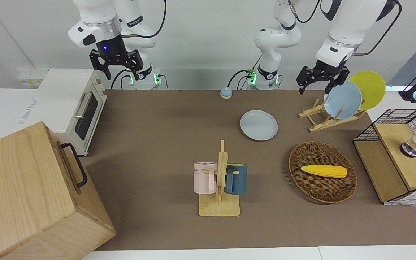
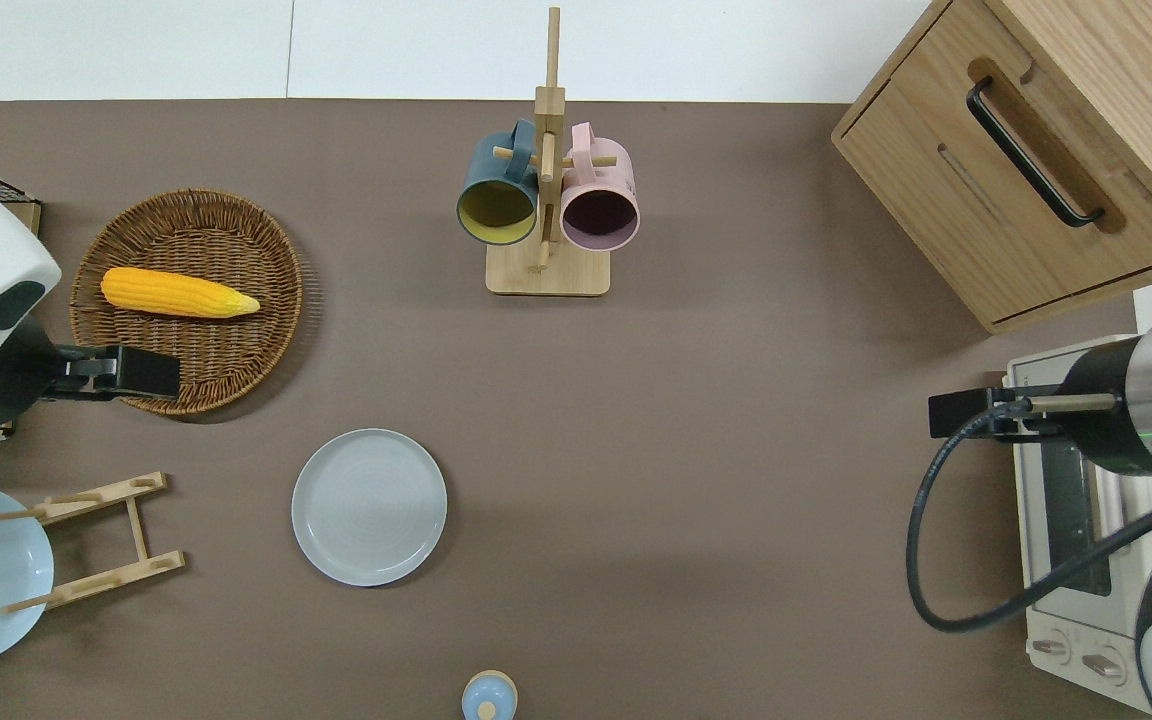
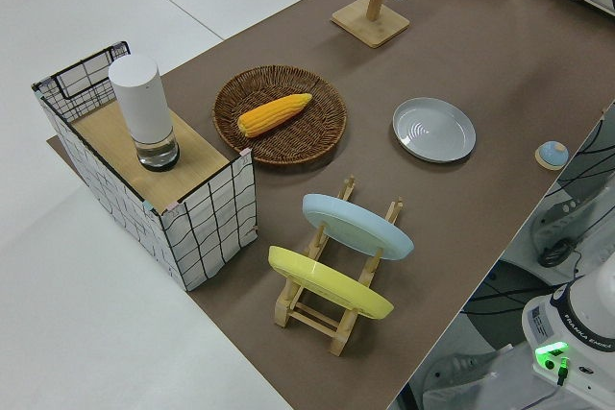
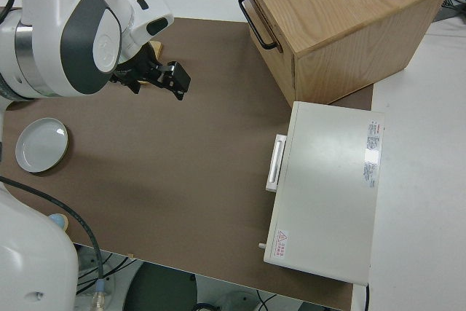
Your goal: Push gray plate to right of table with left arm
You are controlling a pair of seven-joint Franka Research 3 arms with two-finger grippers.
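Observation:
The gray plate [image 1: 259,125] [image 2: 369,506] [image 3: 434,129] [image 4: 42,145] lies flat on the brown table [image 1: 157,144] [image 2: 686,450], between the wicker basket and the edge nearest the robots. My left gripper [image 1: 315,86] [image 2: 146,372] hangs open and empty in the air. In the overhead view it is over the basket's rim, apart from the plate and toward the left arm's end of it. My right gripper [image 1: 120,70] [image 4: 171,78] is parked, open and empty.
A wooden rack [image 2: 53,512] holds a light-blue plate [image 1: 342,100] and a yellow plate [image 1: 370,88]. The basket [image 2: 266,300] holds a corn cob [image 2: 176,293]. Also here are a mug tree [image 2: 546,200], a small blue knob [image 2: 489,697], a toaster oven [image 1: 74,108], a wooden cabinet [image 1: 31,195] and a wire crate [image 1: 399,159].

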